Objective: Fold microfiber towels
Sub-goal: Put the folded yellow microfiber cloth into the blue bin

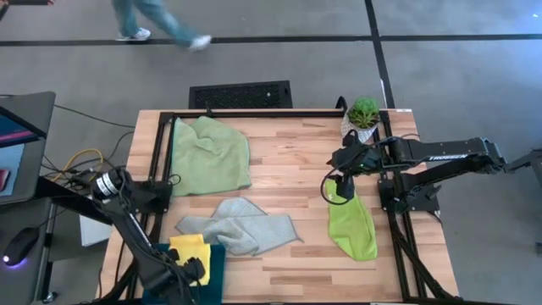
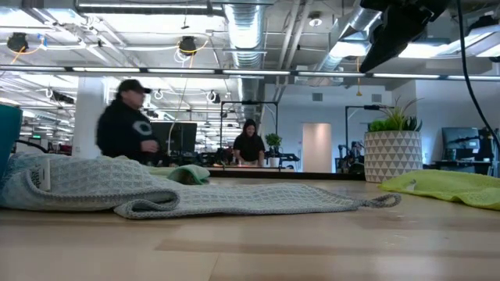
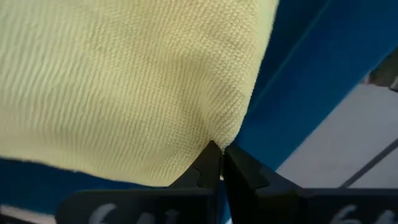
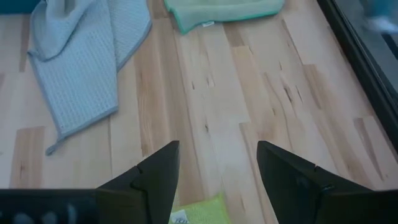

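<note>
A yellow towel point(image 1: 190, 251) lies on the teal bin point(image 1: 217, 264) at the table's near left corner. My left gripper point(image 1: 194, 269) stands over it, shut on it. A sage green towel point(image 1: 209, 154) lies spread at the far left. A pale grey-green towel point(image 1: 241, 227) lies crumpled in the middle. A lime green towel point(image 1: 352, 225) lies lengthwise near the right edge. My right gripper point(image 4: 217, 168) hangs open above the lime towel's far end point(image 4: 200, 211), touching nothing. My left gripper pinches the yellow towel at a corner point(image 3: 217, 135) between its two fingertips point(image 3: 208, 163), coming from above and pointing down. The cloth puckers where the fingers meet. The rest of the towel point(image 3: 118, 81) lies spread over the bin point(image 3: 298, 93); one layer or several, I cannot tell.
A potted plant point(image 1: 363, 115) stands at the far right corner, close behind my right arm. Bare wood point(image 1: 292, 165) lies between the towels. A person walks past on the floor beyond the table's far edge point(image 1: 161, 21).
</note>
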Robot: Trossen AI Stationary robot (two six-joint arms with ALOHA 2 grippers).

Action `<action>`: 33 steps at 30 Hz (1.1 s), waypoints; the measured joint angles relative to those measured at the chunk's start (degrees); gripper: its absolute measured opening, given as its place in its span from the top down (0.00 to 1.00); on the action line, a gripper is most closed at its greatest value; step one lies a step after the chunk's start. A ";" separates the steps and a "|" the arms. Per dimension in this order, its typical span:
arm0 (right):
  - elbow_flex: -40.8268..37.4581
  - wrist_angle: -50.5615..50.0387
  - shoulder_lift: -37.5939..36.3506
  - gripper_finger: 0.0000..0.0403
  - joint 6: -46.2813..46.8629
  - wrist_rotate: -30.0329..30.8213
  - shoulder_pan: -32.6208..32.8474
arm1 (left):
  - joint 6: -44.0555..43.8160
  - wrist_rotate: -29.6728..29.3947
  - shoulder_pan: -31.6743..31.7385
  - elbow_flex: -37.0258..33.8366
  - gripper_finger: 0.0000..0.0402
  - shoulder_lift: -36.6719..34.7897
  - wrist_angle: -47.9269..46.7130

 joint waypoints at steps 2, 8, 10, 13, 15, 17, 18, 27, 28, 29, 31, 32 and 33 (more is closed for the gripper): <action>0.00 0.00 0.01 0.41 0.00 0.00 -0.02 | 0.73 0.06 0.00 0.00 1.00 0.85 1.43; 0.00 0.02 0.01 0.41 0.00 -0.76 0.00 | 1.33 2.21 0.02 0.00 1.00 2.56 3.82; 0.00 0.02 0.01 0.41 0.00 -0.76 0.00 | 1.25 2.67 -0.13 0.00 1.00 2.92 4.22; 0.00 0.02 0.01 0.41 0.00 -0.79 0.00 | 0.93 2.79 -0.13 0.00 1.00 2.99 4.05; 0.00 0.04 -0.01 0.41 0.00 -0.76 0.00 | -0.26 2.77 -0.13 0.00 1.00 2.99 4.00; 0.00 0.07 0.00 0.41 0.00 -0.79 0.00 | -1.94 2.73 -0.13 0.00 1.00 2.99 4.01; 0.00 0.09 -0.01 0.41 0.00 -0.79 0.00 | -2.68 2.47 -0.13 0.00 1.00 2.99 4.01; 0.00 0.11 0.01 0.41 0.00 -0.79 0.00 | -7.15 -1.86 -0.13 0.00 0.89 2.99 2.52; 0.00 0.11 0.01 0.41 0.00 -0.79 0.00 | -8.08 -1.86 -0.13 0.00 0.87 2.99 2.28; 0.00 0.11 0.01 0.41 0.00 -0.79 0.00 | -8.70 -1.89 -0.13 0.00 0.84 2.99 1.95; 0.00 0.11 0.01 0.41 0.00 -0.79 0.00 | -9.04 -1.86 -0.13 0.00 0.80 2.99 1.46; 0.00 0.13 0.01 0.41 0.00 -0.79 0.00 | -9.04 -1.82 -0.13 0.00 0.78 2.99 1.39; 0.00 0.13 0.01 0.41 0.00 -0.79 0.00 | -8.98 -1.54 -0.13 0.00 0.76 2.99 1.34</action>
